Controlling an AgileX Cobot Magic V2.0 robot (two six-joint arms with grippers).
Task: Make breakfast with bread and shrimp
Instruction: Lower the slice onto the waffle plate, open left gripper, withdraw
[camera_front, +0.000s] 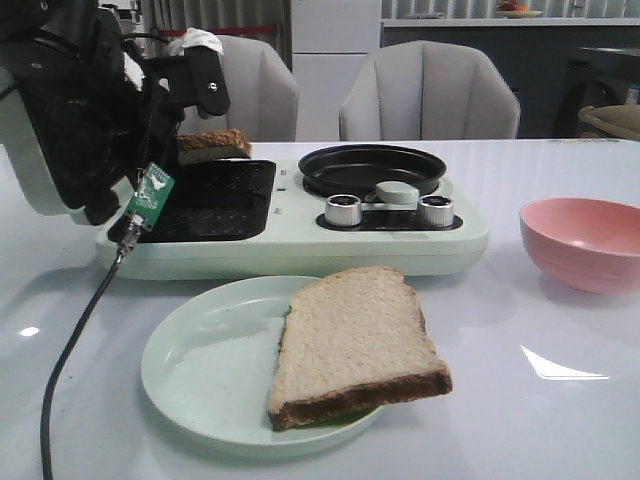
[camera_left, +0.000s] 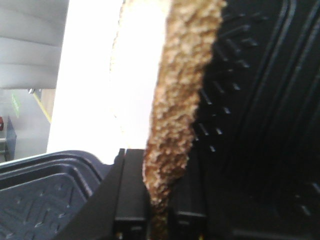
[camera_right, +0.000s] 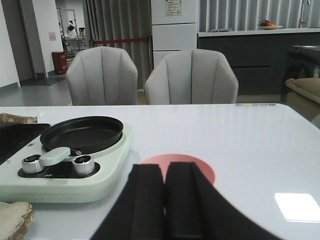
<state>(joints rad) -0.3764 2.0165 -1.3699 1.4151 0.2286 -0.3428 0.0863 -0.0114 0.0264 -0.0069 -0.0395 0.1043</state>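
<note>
Glossy table (camera_front: 560, 400), rough porous bread (camera_front: 355, 340), chrome knobs (camera_front: 343, 210)

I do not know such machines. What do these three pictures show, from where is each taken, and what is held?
This is a robot with two arms, each ending in a two-finger gripper. The front view looks forward over the white table. One slice of bread lies on a pale green plate, in front of a breakfast cooker with a black round pan and a ridged grill plate. A pink bowl stands on the right.

The other two pictures come from cameras on the wrists. The left gripper is closed on a second slice, held at the grill. The right gripper is closed, holds nothing, and has the bowl behind it. I see no shrimp.
</note>
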